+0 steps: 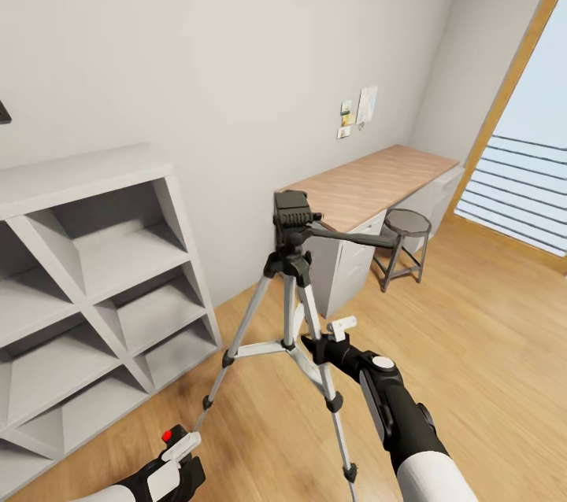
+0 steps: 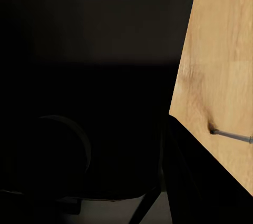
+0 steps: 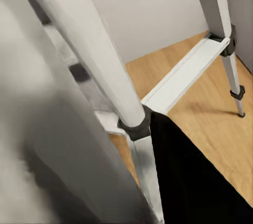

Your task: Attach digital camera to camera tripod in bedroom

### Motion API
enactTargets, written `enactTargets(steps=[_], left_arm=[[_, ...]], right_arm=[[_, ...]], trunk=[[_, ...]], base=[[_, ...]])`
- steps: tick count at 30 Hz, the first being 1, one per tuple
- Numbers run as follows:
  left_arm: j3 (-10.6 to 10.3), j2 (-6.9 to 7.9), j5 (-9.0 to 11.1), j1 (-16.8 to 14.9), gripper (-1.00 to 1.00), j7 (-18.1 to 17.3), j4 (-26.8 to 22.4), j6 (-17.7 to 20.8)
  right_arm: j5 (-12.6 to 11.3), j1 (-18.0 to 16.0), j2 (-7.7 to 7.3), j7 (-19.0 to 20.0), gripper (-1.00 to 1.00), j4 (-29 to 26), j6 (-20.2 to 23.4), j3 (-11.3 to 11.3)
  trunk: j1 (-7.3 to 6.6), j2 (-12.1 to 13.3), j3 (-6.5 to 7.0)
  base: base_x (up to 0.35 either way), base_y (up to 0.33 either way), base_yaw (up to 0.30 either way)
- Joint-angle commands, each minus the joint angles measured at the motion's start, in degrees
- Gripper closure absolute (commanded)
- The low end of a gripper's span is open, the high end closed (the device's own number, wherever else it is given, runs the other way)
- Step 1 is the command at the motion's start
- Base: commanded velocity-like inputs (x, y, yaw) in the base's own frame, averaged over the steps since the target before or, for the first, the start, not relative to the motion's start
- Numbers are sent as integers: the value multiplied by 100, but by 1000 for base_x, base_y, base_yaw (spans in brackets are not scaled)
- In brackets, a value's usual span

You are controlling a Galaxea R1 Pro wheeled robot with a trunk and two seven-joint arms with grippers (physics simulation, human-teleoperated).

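Note:
The camera tripod (image 1: pixel 293 266) stands mid-room on silver legs, its black head (image 1: pixel 295 212) bare and the pan handle (image 1: pixel 354 237) pointing right. My right gripper (image 1: pixel 329 337) is at the front leg above where the brace joins it, and seems shut on it. In the right wrist view that silver leg (image 3: pixel 95 60) is the blurred pale shape at left, and the black shape is a finger (image 3: pixel 195 182). Low at the left, my left gripper (image 1: pixel 175 464) is shut on the black digital camera (image 1: pixel 177 439), red button up. Its dark body (image 2: pixel 58 155) covers most of the left wrist view.
White cube shelves (image 1: pixel 94 282) stand along the wall at left. Behind the tripod a wood-topped desk (image 1: pixel 378 179) with white drawers runs along the wall, with a round stool (image 1: pixel 405 238) beside it. A window with slats (image 1: pixel 520 195) is at right. Light plank floor (image 1: pixel 488 329) lies open to the right.

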Motion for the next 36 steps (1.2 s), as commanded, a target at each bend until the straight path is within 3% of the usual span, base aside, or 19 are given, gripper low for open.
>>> enactTargets(steps=[1,18,21,23,25,36], left_arm=[[-51,-1,38,-6,100,12,-1,22],[-51,-2,22,-6,100,12,-3,18],[-71,0,-11,-6,100,-4,-57,21],[-76,80,-21,-6,100,-1,-466,84],[-31,142,23,23,100,-7,-515,66],[-25,171,27,-16,100,5,-452,10]], right_arm=[[7,-5,10,52,100,-14,36,-29],[86,1,10,38,100,-241,-103,-27],[195,3,10,31,100,-202,-163,-28],[358,3,10,25,100,-192,-208,-29],[275,12,10,25,100,-189,-244,-16],[446,12,10,30,100,-398,-253,-9]], trunk=[[3,-12,-11],[3,-12,-11],[3,-12,-11],[3,-12,-11],[4,-13,-9],[4,-13,-9]], base=[[0,0,0],[0,0,0],[0,0,0],[0,0,0],[0,0,0],[0,0,0]])
